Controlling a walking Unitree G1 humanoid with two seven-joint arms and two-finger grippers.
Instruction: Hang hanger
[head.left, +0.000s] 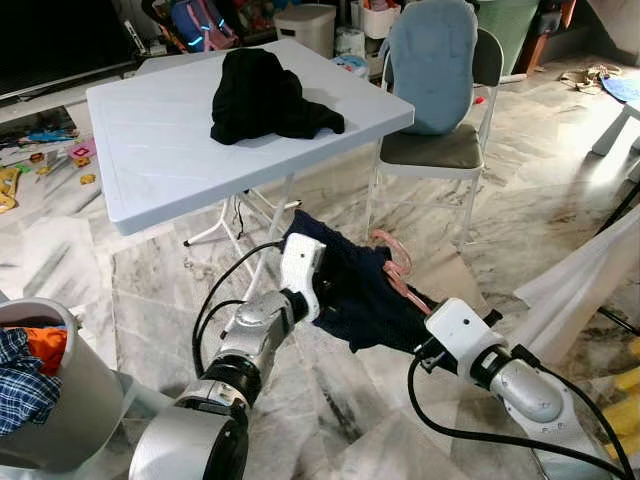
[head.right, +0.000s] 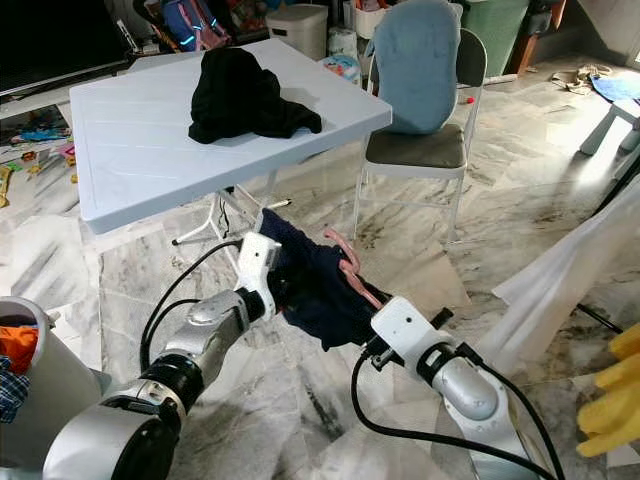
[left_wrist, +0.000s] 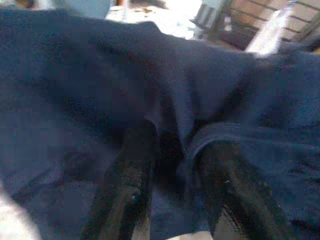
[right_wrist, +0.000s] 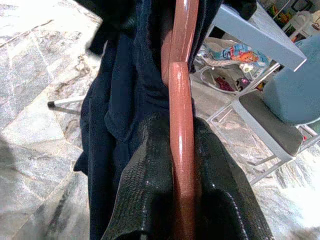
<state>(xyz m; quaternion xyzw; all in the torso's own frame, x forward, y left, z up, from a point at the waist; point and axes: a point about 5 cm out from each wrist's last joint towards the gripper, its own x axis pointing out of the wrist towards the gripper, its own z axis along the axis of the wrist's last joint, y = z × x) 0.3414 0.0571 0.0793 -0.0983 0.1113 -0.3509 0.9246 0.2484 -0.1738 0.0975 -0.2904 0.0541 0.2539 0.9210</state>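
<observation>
Marble floor, white table (head.left: 150, 150) beyond; we clamp pink hanger (right_wrist: 181, 125) in right gripper (right_wrist: 182, 200), bar running lengthwise between fingers; left gripper (left_wrist: 170, 195) pinches navy garment (head.left: 365, 290) draped on it, both held between arms above floor.

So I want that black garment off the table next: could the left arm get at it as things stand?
Probably not yet. The left gripper is buried in the navy garment, which it holds up with the right gripper on the pink hanger. The black garment lies unobstructed on the white table.
</observation>
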